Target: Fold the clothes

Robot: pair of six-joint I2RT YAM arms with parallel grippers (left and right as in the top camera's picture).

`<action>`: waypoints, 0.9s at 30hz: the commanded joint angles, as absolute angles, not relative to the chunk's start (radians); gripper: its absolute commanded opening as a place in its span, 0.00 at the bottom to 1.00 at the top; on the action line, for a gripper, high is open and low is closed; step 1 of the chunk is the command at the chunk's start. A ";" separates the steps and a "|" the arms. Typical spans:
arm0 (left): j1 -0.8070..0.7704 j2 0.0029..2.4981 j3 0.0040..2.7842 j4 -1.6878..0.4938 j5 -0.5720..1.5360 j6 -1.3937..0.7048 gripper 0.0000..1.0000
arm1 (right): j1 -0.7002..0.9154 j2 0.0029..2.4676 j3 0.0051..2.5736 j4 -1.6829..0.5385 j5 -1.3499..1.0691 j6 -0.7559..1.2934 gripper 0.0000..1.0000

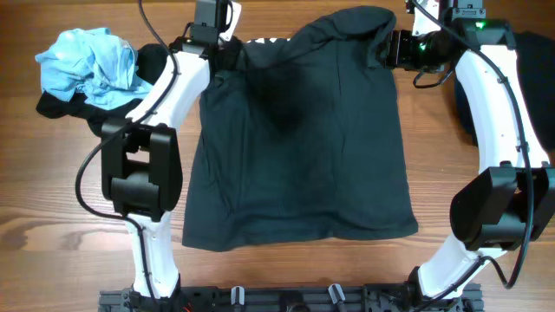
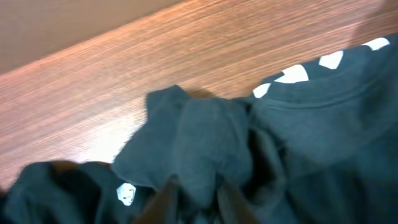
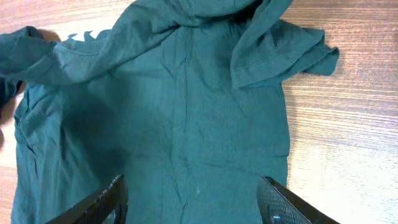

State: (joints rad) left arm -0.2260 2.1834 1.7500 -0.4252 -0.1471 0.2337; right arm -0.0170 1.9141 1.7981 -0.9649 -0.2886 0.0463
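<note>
A large black shirt (image 1: 303, 156) lies spread in the middle of the wooden worktop (image 1: 52, 199), hem toward the near edge and collar toward the far edge. Its body is mostly flat, with slight wrinkles. At the far right corner a sleeve (image 3: 286, 53) is folded back over the body, its edge reaching the bare wood.

The left claw (image 2: 198, 196) is at the far left corner of the shirt. It is clenched on a bunched fold of the dark fabric, which rises in a lump between the two fingers. White markings (image 2: 292, 74) show along the far edge just right of that lump.

The right claw (image 3: 191, 186) is at the far right corner, released, its fingers wide apart above the shirt's body with nothing gripped between them.

At the far left of the worktop a crumpled blue garment (image 1: 87, 65) rests on top of another black garment (image 1: 61, 108), the black one close beside the spread shirt's body. A further dark cloth (image 1: 533, 61) lies at the far right edge, partly hidden behind the right arm.
</note>
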 commanded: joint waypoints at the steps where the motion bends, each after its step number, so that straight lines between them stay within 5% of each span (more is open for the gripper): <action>1: -0.209 2.194 1.759 -0.422 -0.244 0.259 0.04 | -0.016 1.924 1.821 -0.968 -0.307 0.030 0.67; 12: -0.202 2.194 1.871 -0.337 -0.365 0.170 0.04 | -0.016 1.924 1.821 -0.969 -0.286 0.056 0.62; 18: -0.187 2.194 1.943 -0.056 -0.363 0.065 0.04 | -0.016 1.924 1.821 -1.007 -0.285 0.053 0.62; 19: -0.186 2.195 1.943 -0.056 -0.354 0.044 0.13 | -0.016 1.924 1.821 -1.008 -0.284 0.052 0.63; 22: -0.185 2.203 1.943 -0.118 -0.341 -0.015 0.90 | -0.016 1.924 1.821 -1.000 -0.282 0.052 0.77; 23: -0.185 2.205 1.943 -0.163 -0.336 -0.017 1.00 | -0.016 1.924 1.821 -0.995 -0.281 0.052 0.78; 27: -0.185 2.205 1.943 -0.377 -0.329 -0.093 1.00 | -0.016 1.927 1.821 -0.953 -0.267 0.051 0.77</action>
State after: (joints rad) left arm -0.1905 2.1921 1.9366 -0.2852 -0.3389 0.0040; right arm -0.0170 1.9141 1.7981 -0.9829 -0.2874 0.0513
